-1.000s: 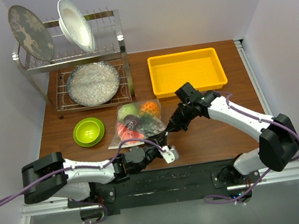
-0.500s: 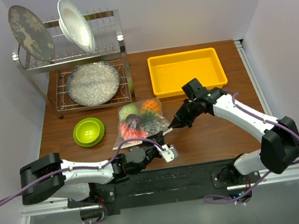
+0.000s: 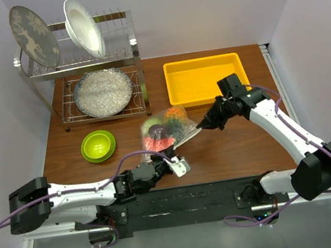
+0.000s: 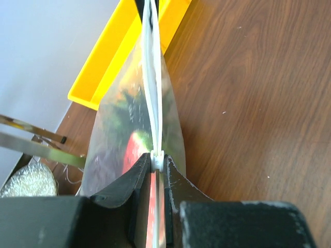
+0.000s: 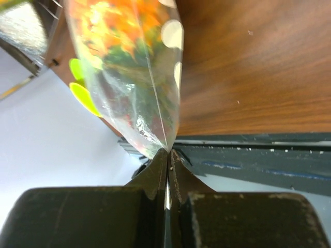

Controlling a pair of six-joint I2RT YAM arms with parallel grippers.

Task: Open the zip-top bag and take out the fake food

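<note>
**Zip-top bag pinched at both ends over mid-table**

1. Near edge: both arm bases sit on the dark rail. Bare brown table (image 3: 243, 147) lies ahead of the right base, the widest free patch in view.
2. Left arm: laid low and long along the near edge, forearm running rightward and wrist turned up toward the bag. The left gripper (image 4: 158, 161) is clenched on the white zip strip at the bag's near end, with the fingers (image 4: 129, 178) pressed to either side of it.
3. The zip-top bag (image 3: 167, 130): centre of the table, strung between the two grippers, zip edge uppermost and slanting away to the right. Whether its belly touches the wood cannot be told.
4. The fake food (image 3: 156, 142): inside the bag, bunched low; red, orange and green pieces show through the plastic.
5. Right arm: elbow high at the right side, forearm reaching in leftward. The right gripper (image 5: 168, 152) is clamped on the bag's far end.
6. Lime-green bowl (image 3: 97, 145): left of the bag and apart from it.
7. Yellow tray (image 3: 203, 61): just beyond the bag and the right wrist, with little room between them.
8. Dish rack (image 3: 133, 48): far left corner, holding plates.
</note>
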